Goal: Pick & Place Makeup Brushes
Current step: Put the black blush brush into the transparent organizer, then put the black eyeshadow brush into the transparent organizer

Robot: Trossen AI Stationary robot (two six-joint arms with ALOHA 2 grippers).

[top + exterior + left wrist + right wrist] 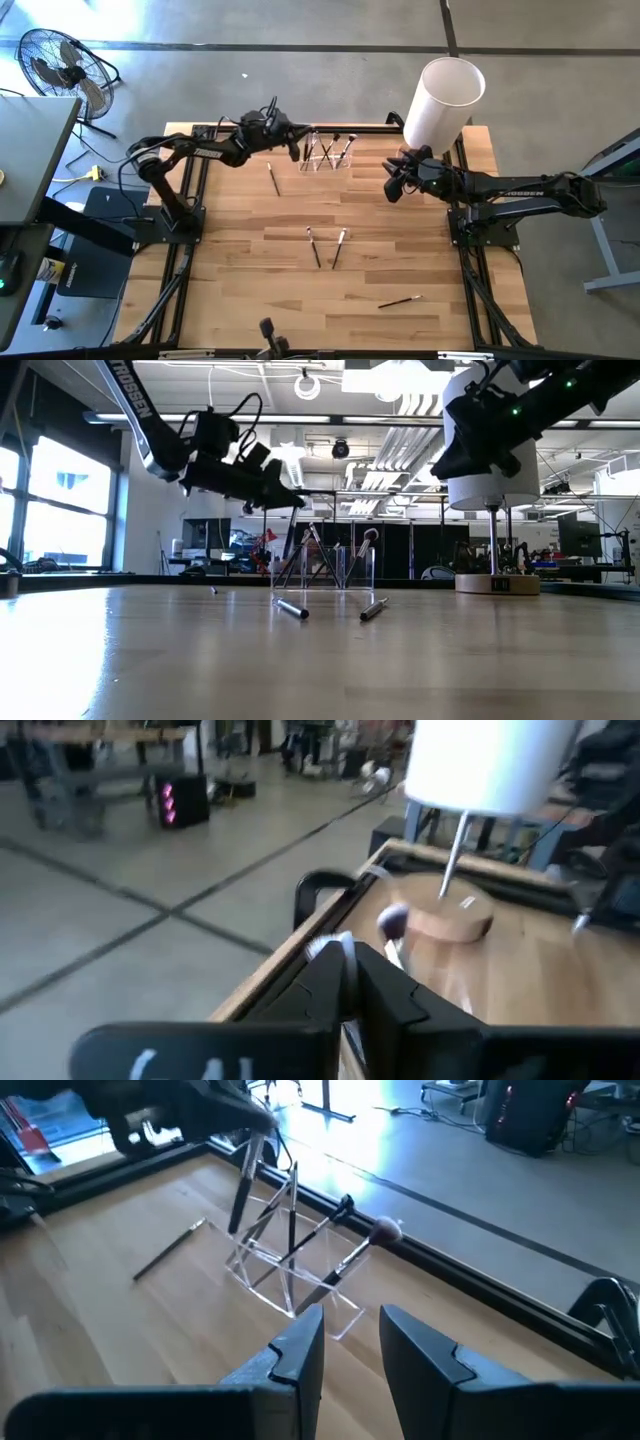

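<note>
A small clear holder (330, 155) stands near the table's far edge, with several makeup brushes leaning in it. My left gripper (297, 143) hovers just left of and above the holder and is shut on a dark makeup brush (242, 1185). Several more brushes lie flat on the wood: one (273, 178) near the holder, two (313, 246) (339, 248) at mid-table and one (398, 301) toward the near edge. My right gripper (390, 182) hangs open to the right of the holder, above the table, with nothing between its fingers. My left gripper pinches the dark brush at its silvery upper end (253, 1148) between its two fingers. The fingers come in about level from the table's left. The brush hangs nearly upright below them, and its lower end (236, 1225) is down at the holder's left side; whether it touches the holder I cannot tell.
A big white cylinder (445, 100) on a round wooden base (450, 920) stands at the far right corner, close behind my right arm. Black rails (190, 250) run along the table's left, right and far sides. A floor fan (60, 70) stands off the table.
</note>
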